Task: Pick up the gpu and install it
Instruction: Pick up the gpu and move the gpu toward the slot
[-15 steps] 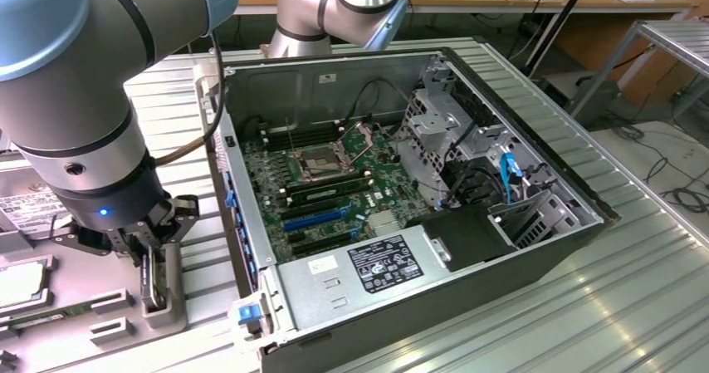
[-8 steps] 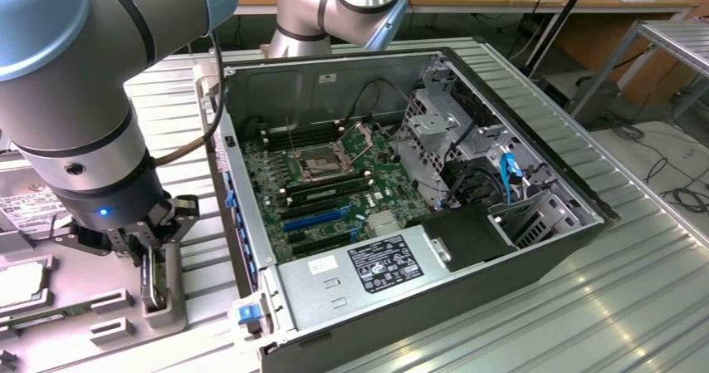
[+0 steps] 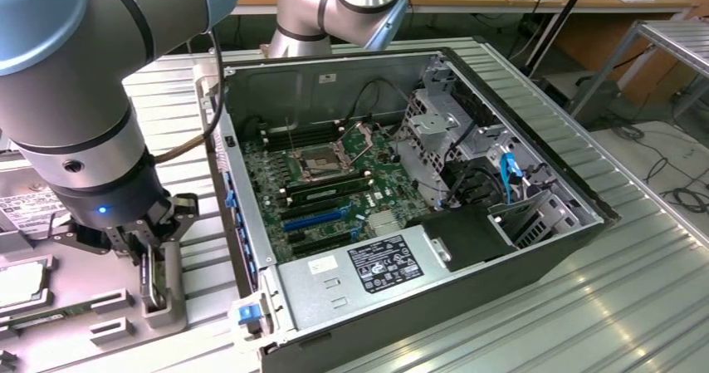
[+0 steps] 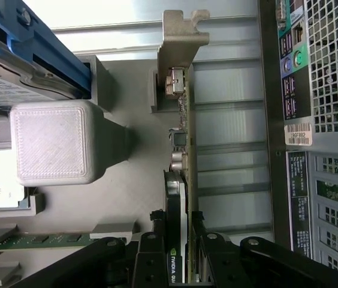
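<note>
Clamped with the pincer [image 4: 178, 227] on the gpu [image 4: 175, 192], standing edge-up in its grey holder [image 3: 161, 306] just below the pincer. Could twist in so narrow a grip, or snag its bracket [image 4: 181, 36] on the holder.

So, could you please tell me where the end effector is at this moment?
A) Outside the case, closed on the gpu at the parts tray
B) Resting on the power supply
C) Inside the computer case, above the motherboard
A: the end effector is outside the computer case, over the grey parts tray, and the wrist view shows its fingers clamped either side of the edge-on gpu.
</note>
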